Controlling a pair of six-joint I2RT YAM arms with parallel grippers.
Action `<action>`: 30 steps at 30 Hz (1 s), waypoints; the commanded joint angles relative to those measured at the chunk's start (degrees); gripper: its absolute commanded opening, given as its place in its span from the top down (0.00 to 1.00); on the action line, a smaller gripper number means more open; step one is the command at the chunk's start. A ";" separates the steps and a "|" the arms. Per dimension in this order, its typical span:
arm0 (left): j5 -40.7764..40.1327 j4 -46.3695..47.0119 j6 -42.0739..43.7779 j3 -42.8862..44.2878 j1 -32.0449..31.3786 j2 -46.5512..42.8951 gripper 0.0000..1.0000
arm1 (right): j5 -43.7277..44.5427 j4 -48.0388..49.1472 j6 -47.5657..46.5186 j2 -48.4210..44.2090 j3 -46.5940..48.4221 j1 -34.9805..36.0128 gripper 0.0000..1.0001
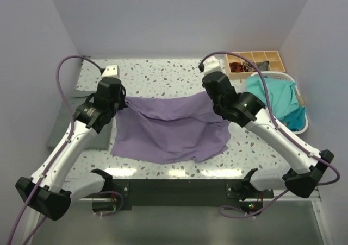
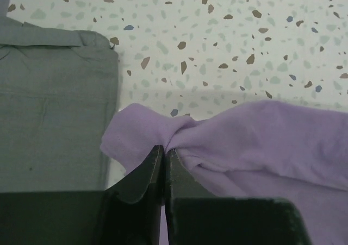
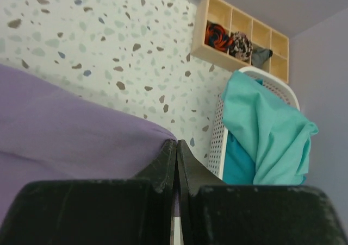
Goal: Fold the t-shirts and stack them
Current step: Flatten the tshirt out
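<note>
We see a lavender t-shirt (image 1: 174, 131) held partly raised over the counter's (image 1: 163, 74) middle.
The left hand (image 2: 164, 150) and right hand (image 3: 176, 144) each clamp its far edge; a grey t-shirt (image 2: 54, 109) lies at the left edge.

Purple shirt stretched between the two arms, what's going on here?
Both arms are working the lavender t-shirt: the left gripper is shut on one end of its far edge and the right gripper on the other, so that edge sags between them while the rest lies on the table. A folded grey t-shirt lies at the left. Teal t-shirts wait in the white basket at the right.
</note>
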 commanded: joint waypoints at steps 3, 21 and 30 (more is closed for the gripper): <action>-8.00 11.17 0.26 -2.71 0.98 3.79 0.81 | -2.58 6.35 1.57 2.62 -2.11 -13.40 1.00; 14.04 22.04 6.43 -8.49 3.71 -3.15 0.50 | -16.20 -0.08 1.31 -6.07 3.36 -18.95 1.00; 16.01 45.88 -1.67 -21.70 3.71 14.59 0.18 | -18.40 2.73 2.28 -4.13 -2.10 -18.95 1.00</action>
